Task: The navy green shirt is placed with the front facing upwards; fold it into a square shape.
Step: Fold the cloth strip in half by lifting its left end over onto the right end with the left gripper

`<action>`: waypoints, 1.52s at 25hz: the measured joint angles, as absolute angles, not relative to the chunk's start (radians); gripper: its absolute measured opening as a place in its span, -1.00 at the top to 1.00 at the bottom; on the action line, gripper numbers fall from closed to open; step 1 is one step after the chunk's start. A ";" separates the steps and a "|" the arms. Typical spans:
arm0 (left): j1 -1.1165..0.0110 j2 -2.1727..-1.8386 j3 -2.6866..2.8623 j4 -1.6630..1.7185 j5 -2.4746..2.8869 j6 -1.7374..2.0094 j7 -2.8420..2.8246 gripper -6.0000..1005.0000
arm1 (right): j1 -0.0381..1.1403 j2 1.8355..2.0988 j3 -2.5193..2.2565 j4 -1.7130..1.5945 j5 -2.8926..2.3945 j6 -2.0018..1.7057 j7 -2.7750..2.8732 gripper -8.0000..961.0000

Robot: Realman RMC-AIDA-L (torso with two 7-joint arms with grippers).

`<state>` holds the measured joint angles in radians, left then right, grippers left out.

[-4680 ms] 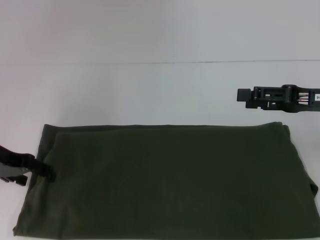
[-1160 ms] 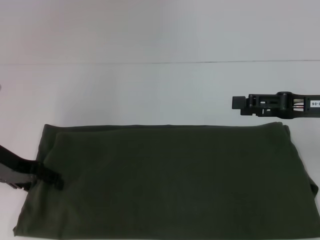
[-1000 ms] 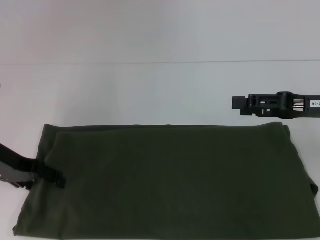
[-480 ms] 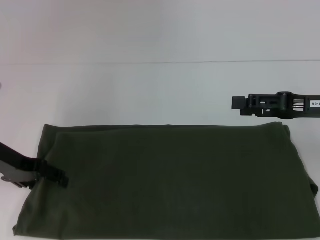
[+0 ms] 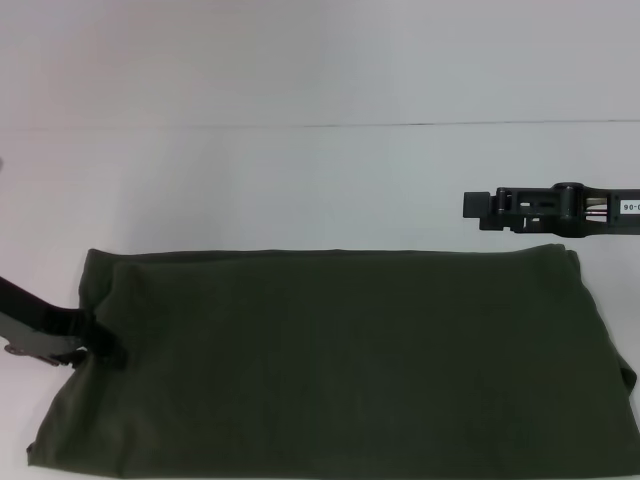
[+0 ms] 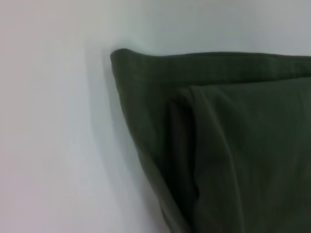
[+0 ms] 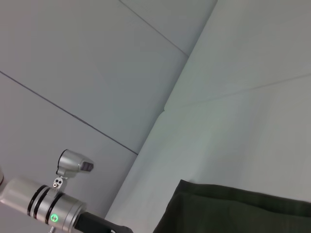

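Observation:
The navy green shirt (image 5: pixel 340 360) lies flat on the white table as a wide folded rectangle, plain green side up, with no lettering or collar showing. My left gripper (image 5: pixel 108 347) rests at the shirt's left edge, about halfway along it, its tip over the cloth. The left wrist view shows the shirt's far left corner (image 6: pixel 146 73) with stacked folded layers. My right gripper (image 5: pixel 476 204) hangs level above the bare table, just beyond the shirt's far right corner and clear of the cloth. The right wrist view catches only a shirt corner (image 7: pixel 233 213).
White table (image 5: pixel 300 190) stretches behind the shirt past a thin seam. The shirt's right side runs to the head view's right border. In the right wrist view, the left arm's silver joint (image 7: pixel 43 206) with a green light shows beyond the shirt.
Over the last seconds my left gripper pushed rightward onto the shirt's left edge, then drew back slightly. The right gripper came a little nearer and leftward earlier and now holds still.

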<state>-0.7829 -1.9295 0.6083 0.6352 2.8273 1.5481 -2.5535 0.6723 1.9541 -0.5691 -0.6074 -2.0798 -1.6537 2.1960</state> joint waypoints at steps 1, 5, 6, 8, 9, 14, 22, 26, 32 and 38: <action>-0.783 -1.930 0.610 0.635 2.827 1.547 -2.553 -0.22 | 0.673 1.954 -0.569 -0.607 -2.080 -1.654 2.196 -0.78; -0.784 -1.930 0.612 0.635 2.827 1.545 -2.553 0.06 | 0.675 1.954 -0.569 -0.607 -2.080 -1.654 2.196 -0.78; -0.784 -1.930 0.612 0.635 2.827 1.544 -2.553 0.12 | 0.675 1.954 -0.569 -0.607 -2.080 -1.654 2.196 -0.78; -0.784 -1.930 0.614 0.636 2.831 1.540 -2.553 0.24 | 0.677 1.954 -0.569 -0.607 -2.080 -1.654 2.195 -0.78; -0.784 -1.930 0.614 0.636 2.833 1.539 -2.553 0.30 | 0.678 1.954 -0.569 -0.607 -2.080 -1.654 2.195 -0.78; -0.782 -1.930 0.609 0.644 2.836 1.536 -2.557 0.62 | 0.680 1.954 -0.569 -0.607 -2.080 -1.654 2.194 -0.78; -0.778 -1.931 0.607 0.653 2.829 1.534 -2.553 0.83 | 0.681 1.954 -0.569 -0.608 -2.082 -1.653 2.191 -0.78; -0.782 -1.934 0.607 0.654 2.824 1.535 -2.545 0.83 | 0.683 1.954 -0.595 -0.612 -2.086 -1.649 2.189 -0.78; -0.786 -1.931 0.607 0.660 2.795 1.547 -2.540 0.83 | 0.720 1.959 -0.677 -0.619 -2.085 -1.647 2.127 -0.78; -0.785 -1.932 0.607 0.670 2.793 1.563 -2.539 0.83 | 0.748 1.985 -0.759 -0.704 -2.086 -1.647 2.017 -0.78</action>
<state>-0.7847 -1.9321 0.6072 0.6695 2.7930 1.5632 -2.5388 0.7484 1.9851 -0.7594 -0.7037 -2.0862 -1.6472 2.0174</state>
